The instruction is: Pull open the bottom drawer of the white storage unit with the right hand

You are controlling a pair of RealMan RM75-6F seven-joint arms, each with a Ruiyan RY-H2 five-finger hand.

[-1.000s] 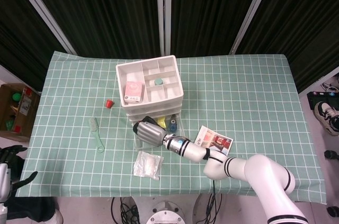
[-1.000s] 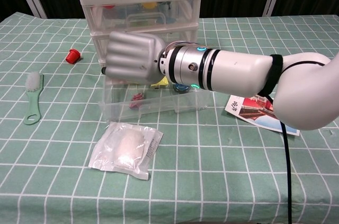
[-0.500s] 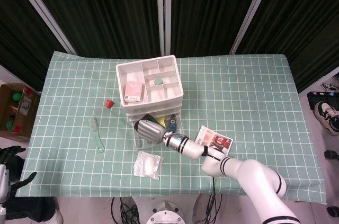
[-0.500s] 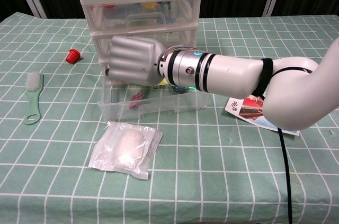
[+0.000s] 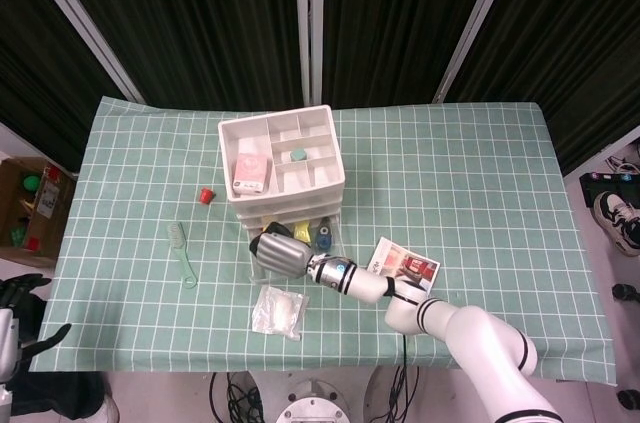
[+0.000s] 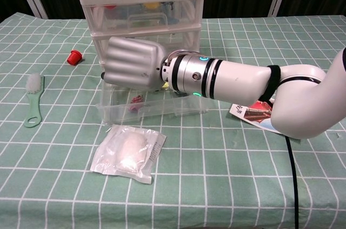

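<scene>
The white storage unit (image 5: 283, 158) (image 6: 141, 7) stands mid-table with clear drawers. Its bottom drawer (image 6: 154, 111) (image 5: 335, 235) is slid out toward the table's front, and small coloured items show inside it. My right hand (image 6: 132, 62) (image 5: 279, 253) is at the drawer's front, back of the hand toward the chest camera, fingers curled behind the front rim. The hand leaves the front panel in view. My left hand (image 5: 25, 293) hangs off the table's lower left corner, dark fingers apart and holding nothing.
A clear plastic packet (image 6: 128, 150) (image 5: 279, 310) lies just in front of the drawer. A green brush (image 6: 33, 99) and a red cap (image 6: 74, 56) lie to the left. A printed booklet (image 5: 404, 265) lies to the right, under my forearm.
My right hand has shifted slightly toward the table's front, and the bottom drawer has come out no farther. The left hand has not moved.
</scene>
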